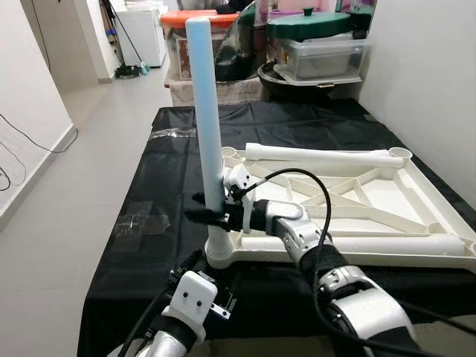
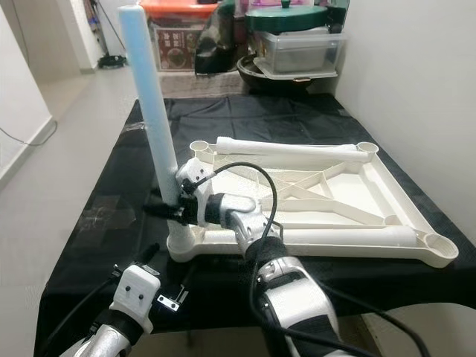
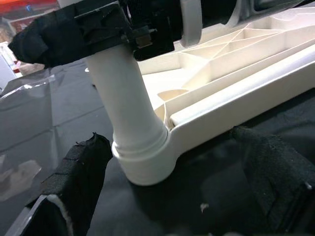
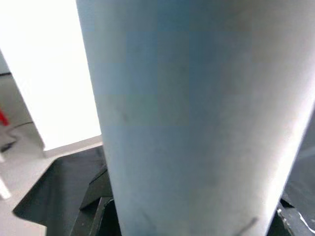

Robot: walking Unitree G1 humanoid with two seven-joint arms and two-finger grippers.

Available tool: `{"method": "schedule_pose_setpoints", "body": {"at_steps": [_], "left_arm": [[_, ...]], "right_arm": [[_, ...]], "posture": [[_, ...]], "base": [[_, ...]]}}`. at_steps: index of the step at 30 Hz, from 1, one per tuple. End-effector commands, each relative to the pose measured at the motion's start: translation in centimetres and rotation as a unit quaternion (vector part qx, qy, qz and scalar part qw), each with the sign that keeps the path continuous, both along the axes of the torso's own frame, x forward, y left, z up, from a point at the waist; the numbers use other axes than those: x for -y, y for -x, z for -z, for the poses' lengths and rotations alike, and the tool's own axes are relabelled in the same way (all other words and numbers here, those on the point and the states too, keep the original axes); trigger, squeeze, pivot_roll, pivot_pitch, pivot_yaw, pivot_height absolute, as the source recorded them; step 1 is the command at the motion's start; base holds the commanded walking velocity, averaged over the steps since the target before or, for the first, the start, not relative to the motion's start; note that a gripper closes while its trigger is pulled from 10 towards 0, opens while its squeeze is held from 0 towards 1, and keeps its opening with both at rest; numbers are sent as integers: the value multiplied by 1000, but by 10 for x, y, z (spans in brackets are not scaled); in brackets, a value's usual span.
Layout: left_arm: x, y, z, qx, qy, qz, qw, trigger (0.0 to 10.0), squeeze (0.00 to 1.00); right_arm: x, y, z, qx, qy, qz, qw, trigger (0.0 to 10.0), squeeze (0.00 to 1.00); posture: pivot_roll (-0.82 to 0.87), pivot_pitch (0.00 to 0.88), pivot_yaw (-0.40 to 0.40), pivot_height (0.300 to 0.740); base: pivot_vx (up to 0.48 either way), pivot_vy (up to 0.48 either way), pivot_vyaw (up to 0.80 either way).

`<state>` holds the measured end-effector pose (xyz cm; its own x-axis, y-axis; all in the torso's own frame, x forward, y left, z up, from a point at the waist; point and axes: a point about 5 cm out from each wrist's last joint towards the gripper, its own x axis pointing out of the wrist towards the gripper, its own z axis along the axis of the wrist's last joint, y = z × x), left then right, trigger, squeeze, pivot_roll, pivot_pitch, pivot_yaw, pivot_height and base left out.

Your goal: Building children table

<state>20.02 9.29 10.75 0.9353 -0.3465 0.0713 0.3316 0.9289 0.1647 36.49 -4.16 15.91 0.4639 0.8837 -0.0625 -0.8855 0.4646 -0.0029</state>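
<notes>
Tabletop (image 1: 387, 216), cream plastic and turned underside up, lies on a black cloth (image 1: 149, 186) that covers a low surface, its ribbed underside and corner sockets facing the ceiling. A pale blue leg (image 1: 205, 111) stands upright, leaning a little, in the near left corner socket (image 1: 221, 253); its lower end sits inside the socket's collar, as the left wrist view shows (image 3: 140, 147). Two white legs lie flat on the tabletop, one along the far edge (image 1: 320, 155) and one along the near edge (image 1: 357, 244). The right gripper (image 1: 202, 207) reaches across from the right and is clamped around the blue leg just above the socket, a black finger on either side of the tube; the right wrist view is taken up by the tube's pale blue surface (image 4: 197, 118) close against the camera. The left gripper (image 3: 167, 196) is low at the front edge of the cloth, just before the corner socket, with its two black fingers (image 3: 74, 172) spread apart and nothing between them, apart from the socket. A black cable (image 1: 312, 186) loops over the right forearm. Beyond the cloth stand stacked storage boxes with an orange lid (image 1: 195, 16) and a green lid (image 1: 309, 24), and a pale tiled floor (image 1: 82, 163) runs off to the left.
</notes>
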Motion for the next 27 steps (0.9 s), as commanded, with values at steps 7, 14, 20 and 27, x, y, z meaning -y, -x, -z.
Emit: {"method": "schedule_pose_setpoints", "body": {"at_steps": [7,14,20,27], "left_arm": [[-1,2,5,-10,-6,4,1000,10000,0],[-2,2,6,-10,-7,4,1000,10000,0],[-1,2,6,-10,-7,4,1000,10000,0],[-2,1,6,-10,-6,3,1000,10000,0]], "right_arm": [[48,-9,14,-14,-35,441,897,0,0],[39,11,22,-69,-69,554,827,0,0],[29,13,20,-79,-71,563,820,0,0],[18,12,1,-27,-124,478,869,10000,800]], "posture": [[0,0,1,740],[6,0,-5,740],[6,0,-5,740],[2,0,-5,740]], "base": [[0,0,0],[0,0,0],[0,0,0],[0,0,0]]}}
